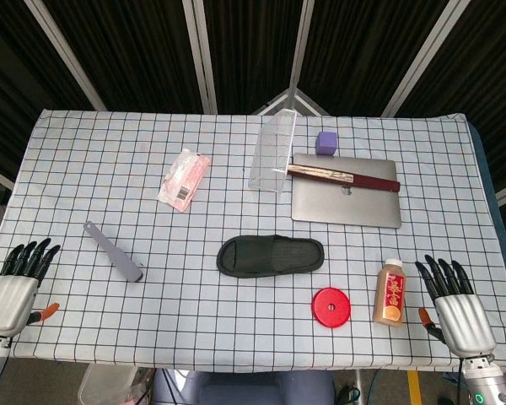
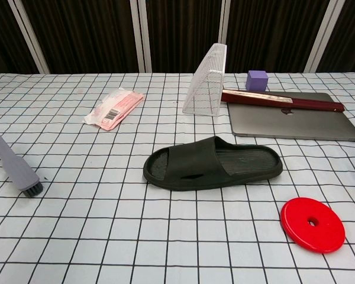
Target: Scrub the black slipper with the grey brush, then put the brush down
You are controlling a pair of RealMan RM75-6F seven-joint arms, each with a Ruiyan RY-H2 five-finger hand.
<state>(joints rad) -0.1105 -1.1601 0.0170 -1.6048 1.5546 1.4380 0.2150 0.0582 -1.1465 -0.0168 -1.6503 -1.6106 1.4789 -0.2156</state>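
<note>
Both hands, left hand (image 1: 13,291) and right hand (image 1: 457,308), rest at the desk (image 1: 110,169) edge, fingers (image 1: 29,257) spread, holding nothing; brush (image 1: 114,251) and slipper (image 1: 270,256) lie untouched.

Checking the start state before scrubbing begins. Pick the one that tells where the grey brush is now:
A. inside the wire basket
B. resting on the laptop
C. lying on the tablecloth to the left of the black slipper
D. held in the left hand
C: the grey brush lies on the checked tablecloth left of the black slipper, untouched, with the left hand empty at the table's near edge.
</note>
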